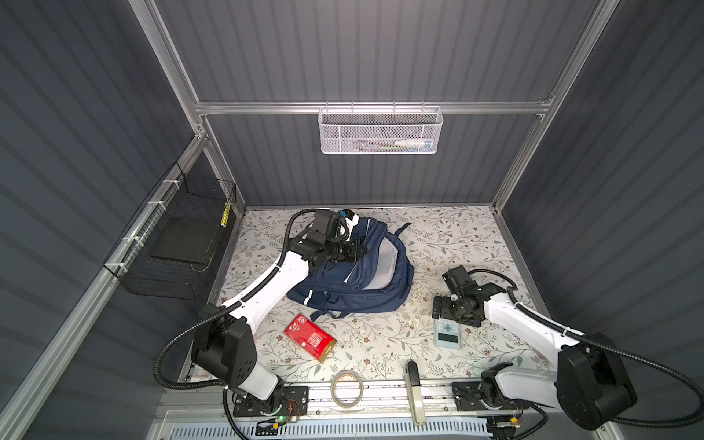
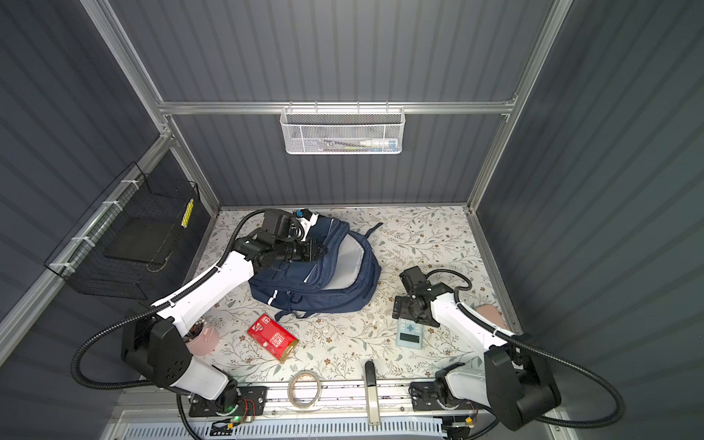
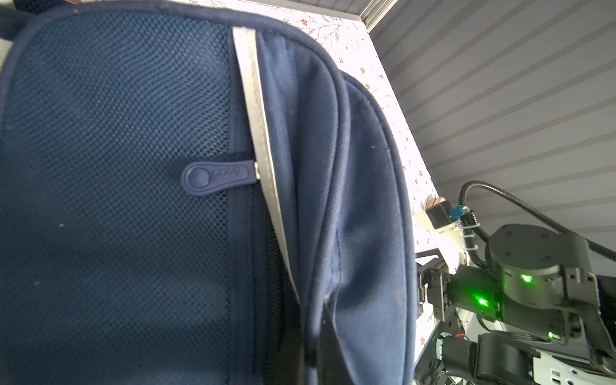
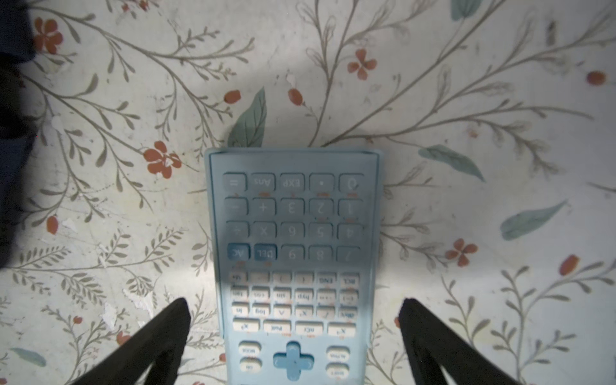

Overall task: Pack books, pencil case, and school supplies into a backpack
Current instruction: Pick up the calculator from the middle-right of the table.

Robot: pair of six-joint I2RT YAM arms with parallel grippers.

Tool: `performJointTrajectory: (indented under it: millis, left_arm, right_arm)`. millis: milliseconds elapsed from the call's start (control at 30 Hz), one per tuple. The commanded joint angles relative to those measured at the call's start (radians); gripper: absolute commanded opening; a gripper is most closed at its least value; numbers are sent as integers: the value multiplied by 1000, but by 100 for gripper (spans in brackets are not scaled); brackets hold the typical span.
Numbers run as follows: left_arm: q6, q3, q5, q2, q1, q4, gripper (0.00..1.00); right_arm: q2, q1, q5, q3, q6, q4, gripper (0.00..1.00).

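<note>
While the left arm is at the bag: the backpack point(image 1: 365, 289) lies on its side at the back of the table point(image 1: 457, 236), its grey-lined opening turned toward the right arm (seen in both top views)
Step in hand: the calculator point(image 4: 293, 233) is being lined up for a pick; it lies flat and face up near the right front, apart from the backpack
Right side: the right gripper point(image 4: 293, 300) is spread wide, one of its fingers point(image 4: 160, 340) on each long side of the calculator, with no contact seen
Left side: the left gripper point(image 1: 361, 249) is closed tight at the backpack's upper edge; in the left wrist view a fold of fabric appears to be pinched by a dark finger point(image 3: 328, 343)
Next move: the fingertips must be lowered to the table and closed across the narrow width; little edge is offered by so thin a body, so a slip is judged likely
Other things: a red pack point(image 1: 310, 337) in front of the backpack, a tape roll point(image 1: 346, 388) at the front rail, a cup of pencils point(image 2: 204, 337) behind the left arm
In the way: nothing is seen between calculator and opening; no books or pencil case are seen on the table, and the backpack's inside cannot be judged
</note>
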Motion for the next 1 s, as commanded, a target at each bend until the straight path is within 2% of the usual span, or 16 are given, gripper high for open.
performJointTrajectory:
  millis: [0, 433, 600, 800, 967]
  left_arm:
    - [-9, -17, 25, -18, -2, -25, 0]
    - [-4, -18, 25, -25, -2, -23, 0]
    - [-6, -17, 27, -24, -2, -25, 0]
    - [-12, -26, 26, -34, -2, -16, 0]
    - [-14, -25, 27, -32, -2, -18, 0]
  right_arm:
    - [62, -9, 57, 46, -28, -28, 99]
    - [202, -9, 4, 101, -26, 0, 98]
    - [206, -8, 5, 92, -16, -13, 92]
    - [230, 2, -29, 72, 6, -17, 89]
    - [243, 19, -12, 70, 11, -18, 80]
